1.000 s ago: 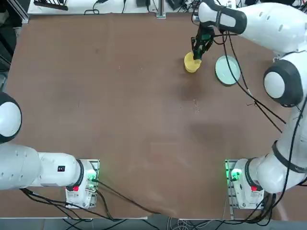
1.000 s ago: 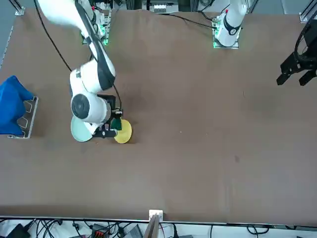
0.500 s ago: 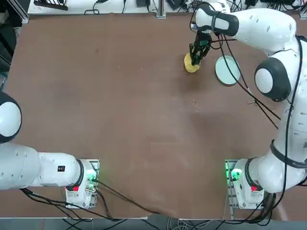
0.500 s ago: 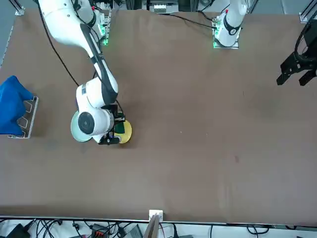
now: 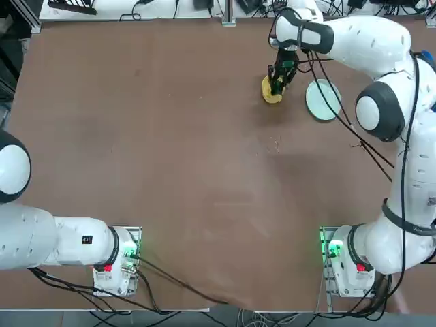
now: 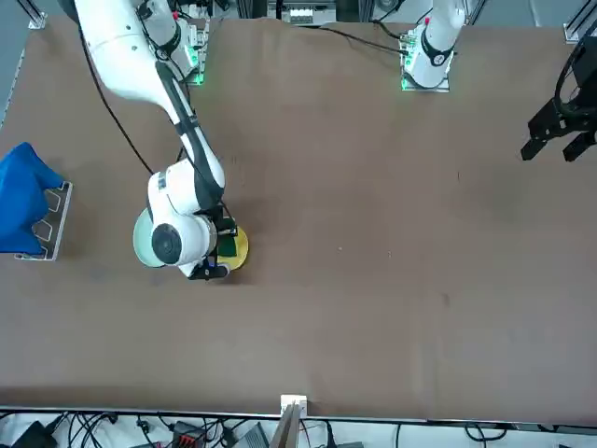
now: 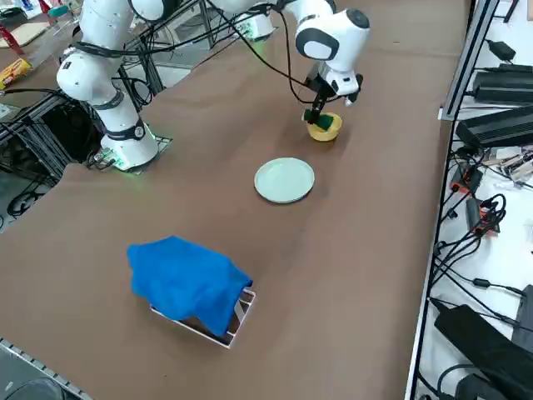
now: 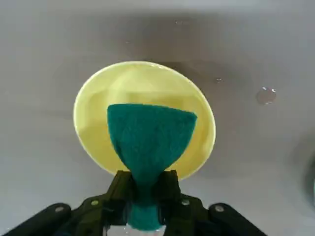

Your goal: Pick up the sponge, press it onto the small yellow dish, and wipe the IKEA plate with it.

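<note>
The claw (image 8: 155,183) is nearly closed, pinching the sponge (image 8: 147,132) at its middle; it looks soft, so a firm mid-grip should suit.

A fuzzy, matt green sponge (image 8: 150,135) bunches softly between the dark, hard-looking fingers (image 8: 120,194) of the right claw (image 8: 150,189) above a smooth yellow dish (image 8: 93,118). The pale plate (image 7: 284,180) appears smooth, the blue cloth (image 7: 187,279) matt and wrinkled over a wire-like rack (image 7: 241,310). Glossy droplets (image 8: 266,96) dot the smooth brown surface (image 7: 358,250); white arm shells (image 6: 117,56) look like smooth plastic.
</note>
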